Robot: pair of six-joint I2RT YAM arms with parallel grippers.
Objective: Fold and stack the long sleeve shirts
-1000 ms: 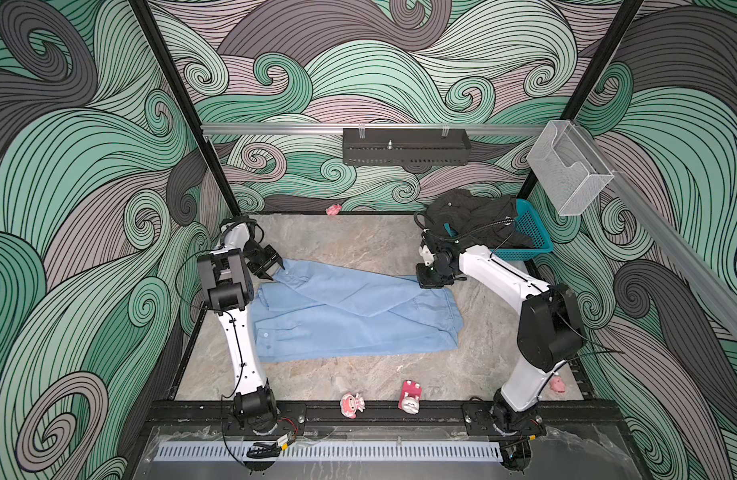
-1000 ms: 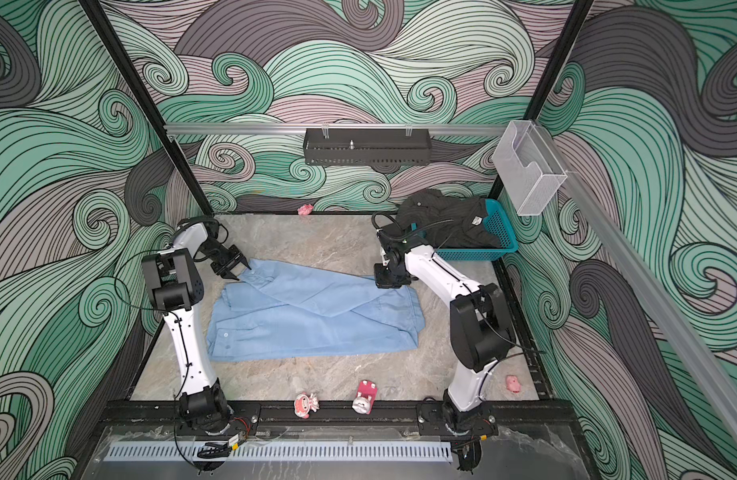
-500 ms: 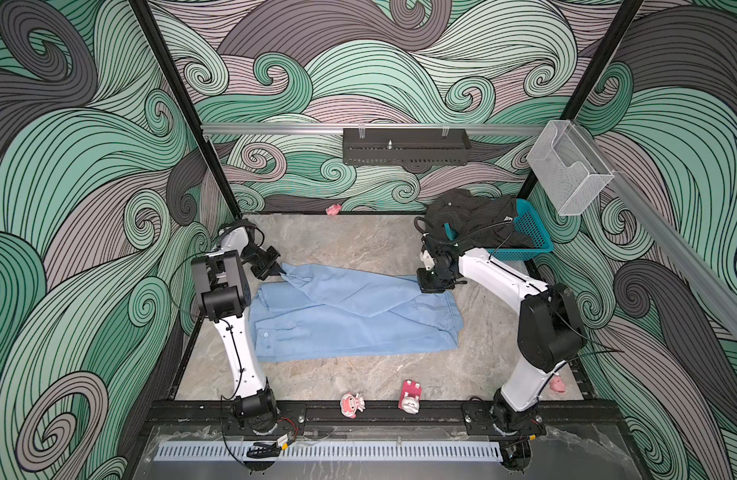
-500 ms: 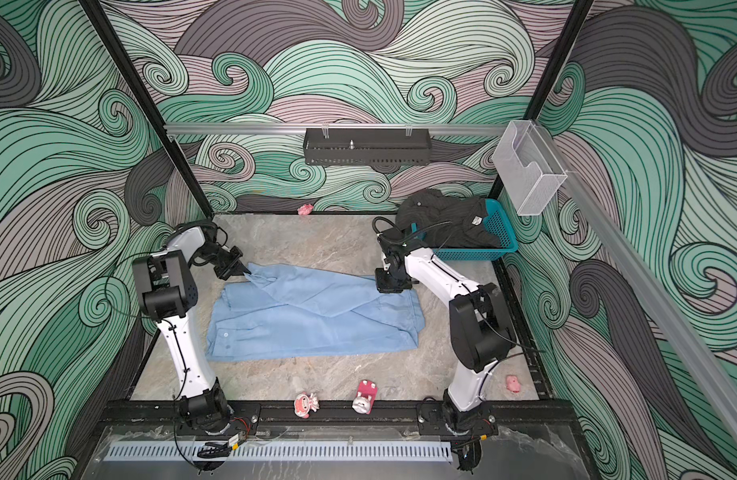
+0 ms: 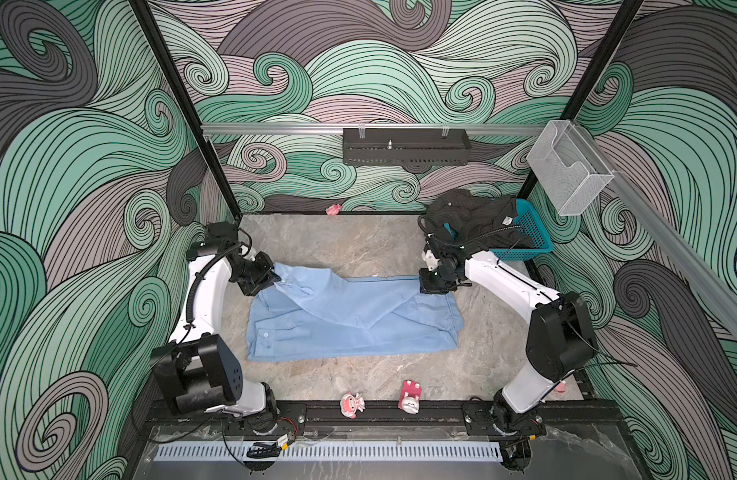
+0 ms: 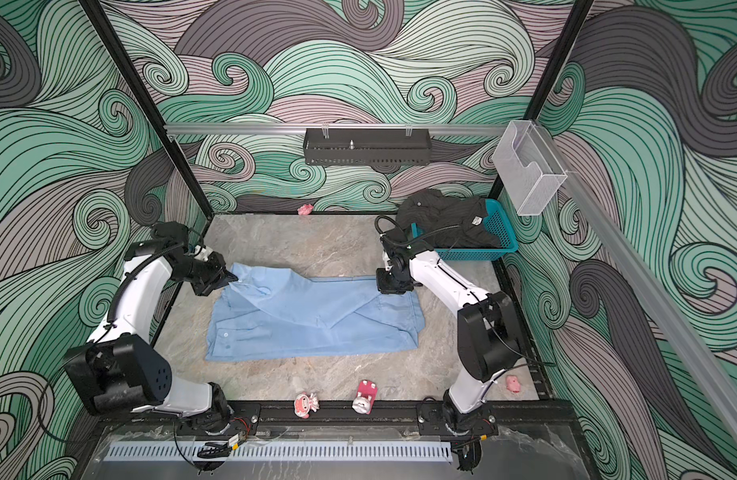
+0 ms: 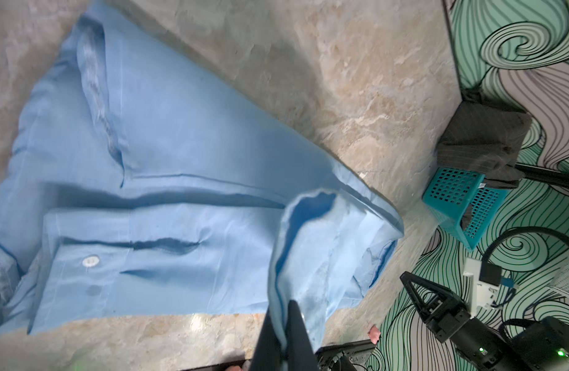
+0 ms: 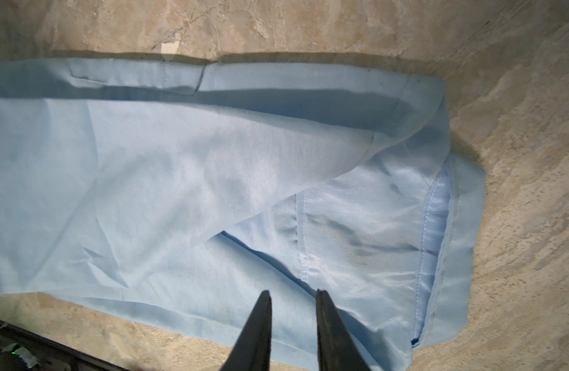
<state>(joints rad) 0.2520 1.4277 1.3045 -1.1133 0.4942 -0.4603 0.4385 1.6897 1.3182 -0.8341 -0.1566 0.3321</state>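
The light blue long sleeve shirt lies partly folded across the middle of the stone table. My left gripper is shut on its far left corner. In the left wrist view a fold of the blue cloth rises into that gripper. My right gripper hovers over the shirt's far right edge. In the right wrist view it is open, with only flat cloth below. The dark long sleeve shirt is heaped on the teal basket.
Two small pink toys lie at the table's front edge. Another pink bit sits by the back wall. A black rack hangs on the back rail and a clear box on the right rail.
The left gripper has shut on the blue shirt's far left corner and its arm has swung outward. The right gripper's fingers have parted slightly at the shirt's far right edge.
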